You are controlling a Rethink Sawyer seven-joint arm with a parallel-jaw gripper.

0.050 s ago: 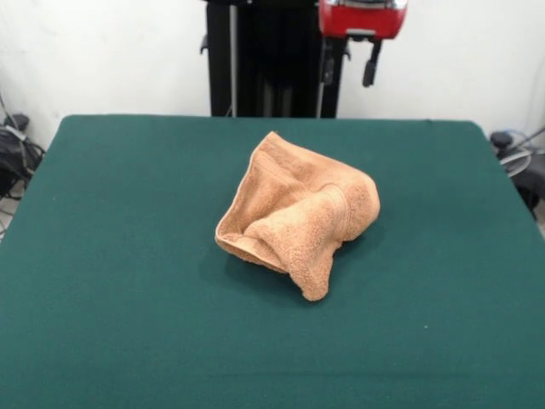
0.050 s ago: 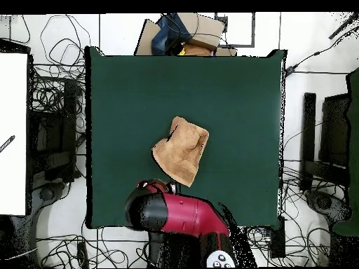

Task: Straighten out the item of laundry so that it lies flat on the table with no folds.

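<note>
Crumpled towel (image 1: 295,215) at mid-table (image 1: 102,256); gripper (image 1: 370,72) raised, open, holding nothing. Best: pinch one free corner, draw outward.

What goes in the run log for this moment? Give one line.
towel: crumpled, folded over itself | table: towel near centre | gripper: raised, clear of towel | task: not done
</note>
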